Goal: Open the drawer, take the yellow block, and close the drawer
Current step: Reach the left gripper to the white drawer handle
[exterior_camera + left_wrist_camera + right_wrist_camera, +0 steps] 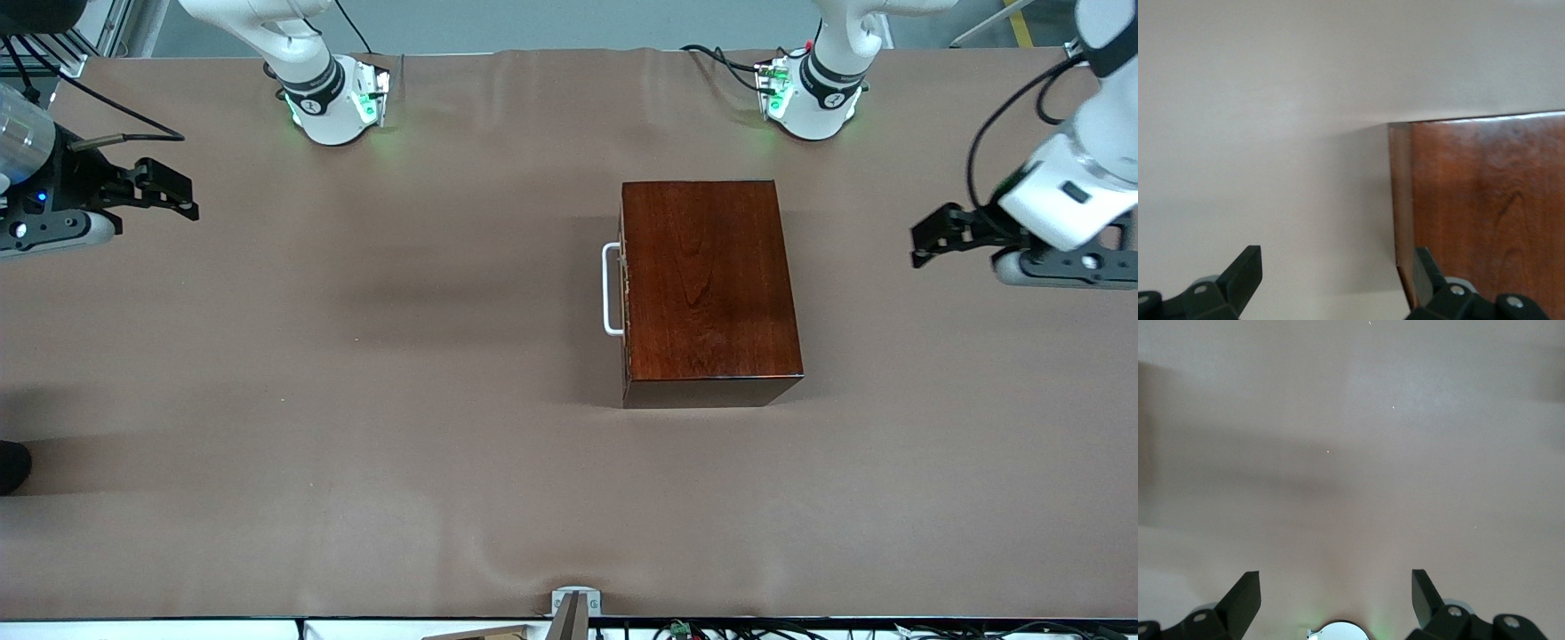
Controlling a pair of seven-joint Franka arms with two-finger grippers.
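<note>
A glossy reddish-brown wooden box [707,284] stands on the table, nearer the left arm's end. Its drawer is pushed in, and only the white bar handle [611,289] shows, on the side facing the right arm's end. The yellow block is hidden. My left gripper [925,244] hangs open over the table at the left arm's end, apart from the box, with nothing between its fingers. In the left wrist view the left gripper [1335,273] looks toward a corner of the box [1485,207]. My right gripper [182,191] waits open over the right arm's end, and in its own view the right gripper [1336,593] frames cloth and a bit of a white arm base.
A brown cloth [356,400] covers the whole table. Both arm bases [333,102] [813,98] stand along the edge farthest from the front camera. A small metal bracket [575,604] sits at the nearest edge.
</note>
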